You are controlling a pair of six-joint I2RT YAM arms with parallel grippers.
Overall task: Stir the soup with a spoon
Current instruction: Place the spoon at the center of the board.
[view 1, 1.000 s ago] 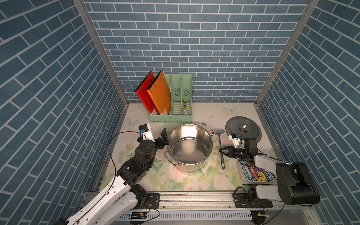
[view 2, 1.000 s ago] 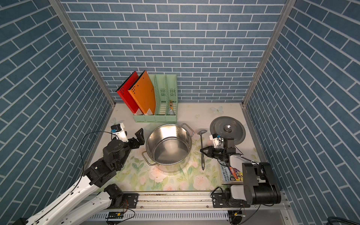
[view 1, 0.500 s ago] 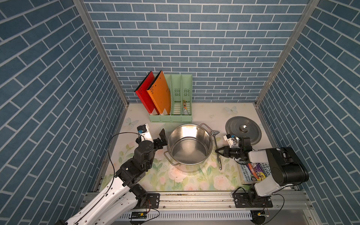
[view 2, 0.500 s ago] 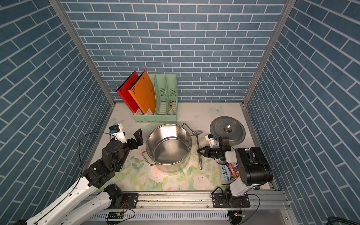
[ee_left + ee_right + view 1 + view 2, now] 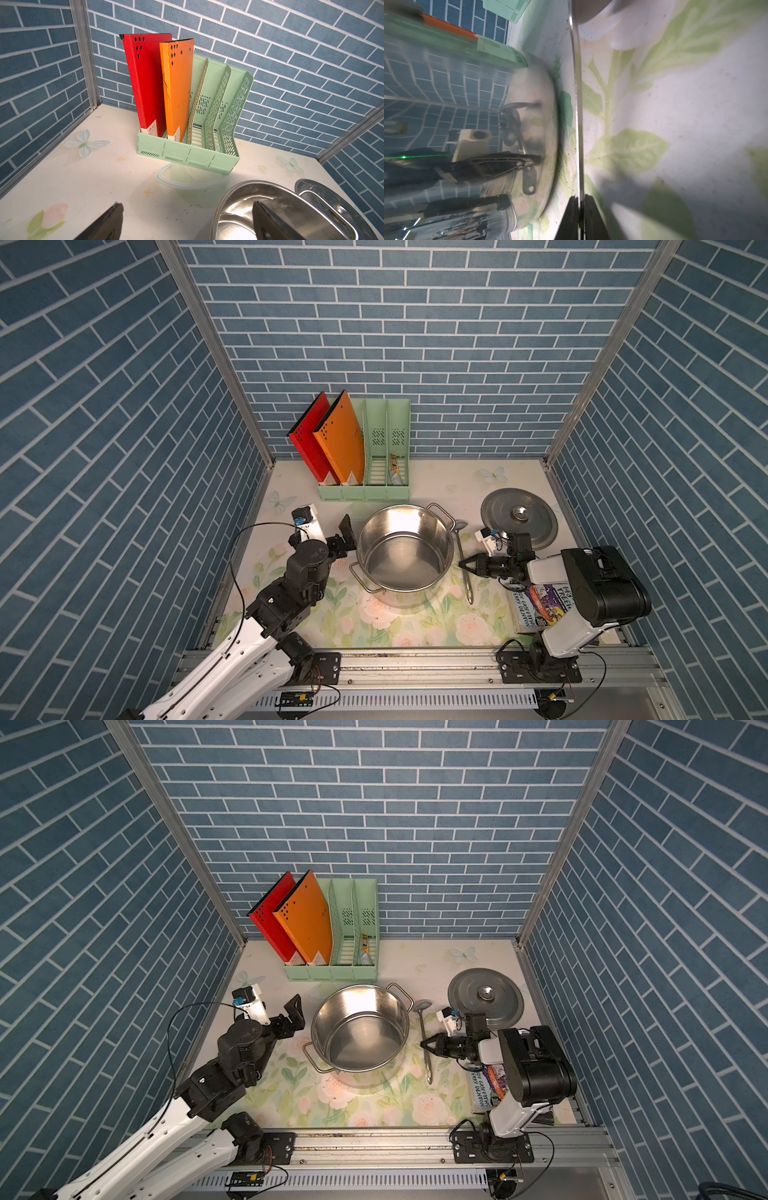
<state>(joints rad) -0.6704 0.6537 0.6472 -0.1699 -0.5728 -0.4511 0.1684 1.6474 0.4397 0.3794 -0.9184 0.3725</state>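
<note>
Stretching front to back over the counter's right half, the spoon sits just right of the pot, its round bowl toward the back edge beside the pot's side handle. The right gripper comes in from the right edge; the right wrist view shows its jaws all but together, clamped on the thin handle near mid-length. I judge the step in hand to be the grasp. Next, raise the spoon level, clear the pot's handle and rim, then tip the bowl down inside, moving slowly because so slim a handle may swivel in a pinch. The left gripper, jaws wide apart, hangs at the pot's left side and could steady it. The lid lies clear near the right edge.
</note>
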